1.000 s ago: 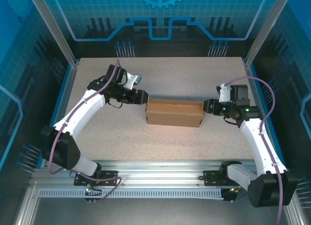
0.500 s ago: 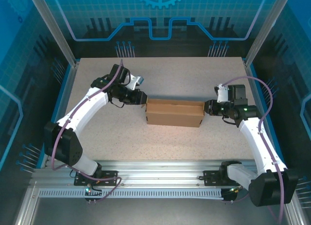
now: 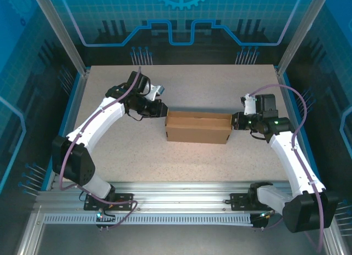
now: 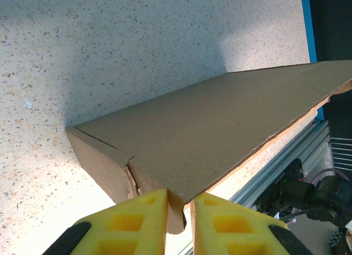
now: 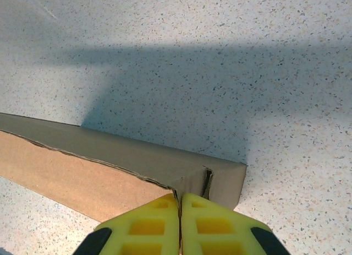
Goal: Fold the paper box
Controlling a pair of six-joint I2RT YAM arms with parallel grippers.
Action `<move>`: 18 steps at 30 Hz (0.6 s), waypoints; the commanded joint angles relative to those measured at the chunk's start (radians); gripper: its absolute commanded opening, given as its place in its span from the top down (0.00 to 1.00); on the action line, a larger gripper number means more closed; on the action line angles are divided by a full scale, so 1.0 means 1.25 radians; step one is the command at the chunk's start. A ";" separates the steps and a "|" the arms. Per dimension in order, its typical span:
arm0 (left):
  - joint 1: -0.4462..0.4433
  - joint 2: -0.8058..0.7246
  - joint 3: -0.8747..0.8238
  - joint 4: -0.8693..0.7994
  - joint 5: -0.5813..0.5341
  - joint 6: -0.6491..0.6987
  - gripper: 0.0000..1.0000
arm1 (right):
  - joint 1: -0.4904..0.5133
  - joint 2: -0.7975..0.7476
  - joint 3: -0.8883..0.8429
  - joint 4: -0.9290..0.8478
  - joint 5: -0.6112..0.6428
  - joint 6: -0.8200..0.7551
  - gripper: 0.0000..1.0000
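Cardboard stretches between our two sets of jaws: the paper box [image 3: 198,128] rests on the speckled surface [image 3: 220,84]. Our left jaws stand narrow, pinching a flap at one end; our right jaws, almost touching, clamp the wall edge at the other.

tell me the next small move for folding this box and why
Probably push the left tool slightly inward to seat the end flap: both it and the right tool pinch opposite ends of the paper box, and the left corner's flap edge looks loose.
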 commanded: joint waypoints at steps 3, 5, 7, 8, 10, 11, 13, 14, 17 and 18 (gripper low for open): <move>-0.017 0.006 0.013 -0.016 -0.008 -0.013 0.81 | 0.023 0.000 0.014 -0.025 0.001 -0.001 0.92; -0.018 0.001 0.001 -0.012 -0.008 -0.013 0.81 | 0.027 -0.002 0.010 -0.028 0.008 -0.004 0.92; -0.018 -0.004 -0.012 -0.004 -0.008 -0.016 0.81 | 0.033 -0.004 0.004 -0.030 0.021 -0.005 0.93; -0.019 -0.008 -0.020 0.001 -0.008 -0.019 0.81 | 0.035 -0.004 0.000 -0.032 0.026 -0.006 0.93; -0.020 -0.015 -0.032 0.008 -0.009 -0.023 0.81 | 0.039 -0.006 -0.008 -0.031 0.028 -0.004 0.93; -0.020 -0.018 -0.038 0.011 -0.009 -0.025 0.81 | 0.043 -0.009 -0.014 -0.030 0.029 -0.002 0.93; -0.020 -0.022 -0.047 0.012 -0.009 -0.025 0.81 | 0.048 -0.013 -0.022 -0.027 0.029 0.001 0.94; -0.020 -0.024 -0.050 0.010 -0.013 -0.021 0.81 | 0.049 -0.016 -0.026 -0.027 0.032 0.003 0.94; -0.022 -0.029 -0.052 -0.004 -0.034 -0.006 0.80 | 0.054 -0.020 -0.032 -0.025 0.040 0.003 0.93; -0.022 -0.031 -0.050 -0.009 -0.041 0.000 0.80 | 0.054 -0.022 -0.033 -0.026 0.041 0.003 0.93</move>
